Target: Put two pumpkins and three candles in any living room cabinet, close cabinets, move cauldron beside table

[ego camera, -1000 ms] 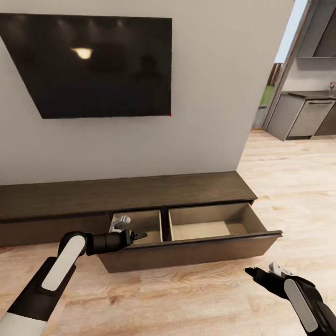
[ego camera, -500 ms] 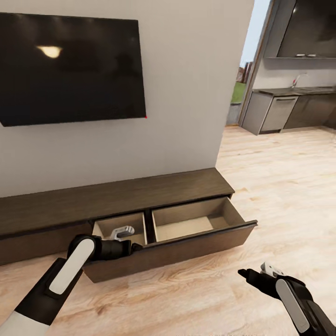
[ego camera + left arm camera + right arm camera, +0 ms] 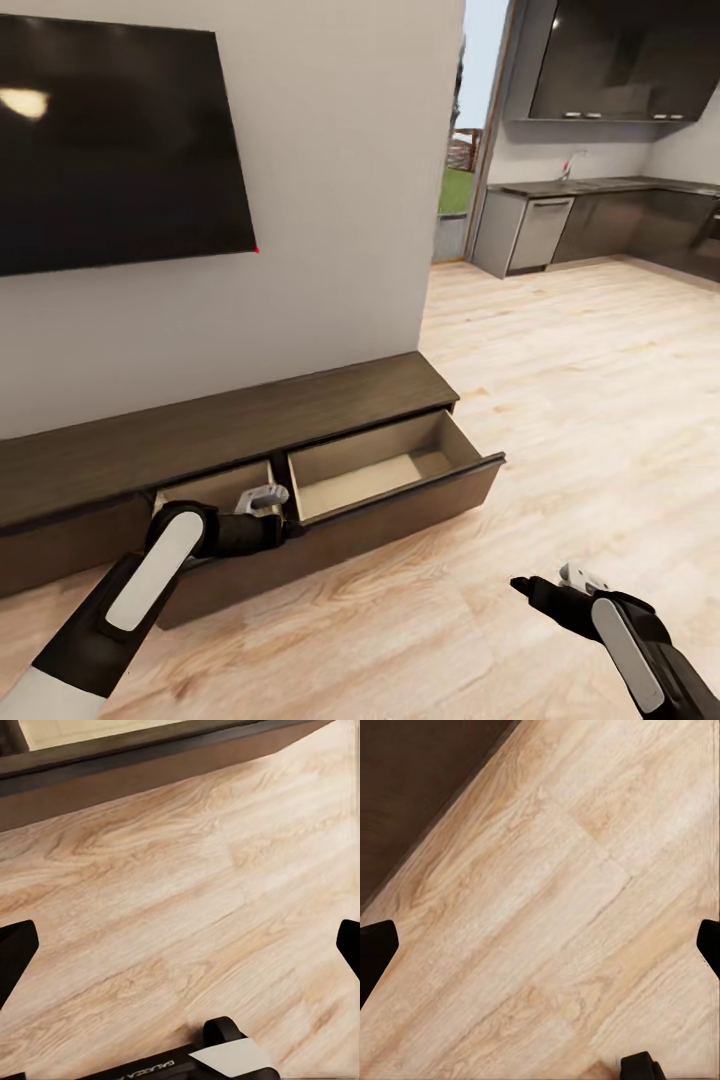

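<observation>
The long, low dark brown wood cabinet stands against the wall, drawer pulled out, seemingly ready for loading. Left tool spread beside it; right tool spread, empty.

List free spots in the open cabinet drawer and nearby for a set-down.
Right compartment of the cabinet drawer: bare beige floor, walled on all sides. Cabinet top: bare along the wall. Left compartment: partly hidden by the left gripper.

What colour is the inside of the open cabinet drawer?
Pale beige inside the open drawer, against the dark brown cabinet; the head view shows it best.
</observation>
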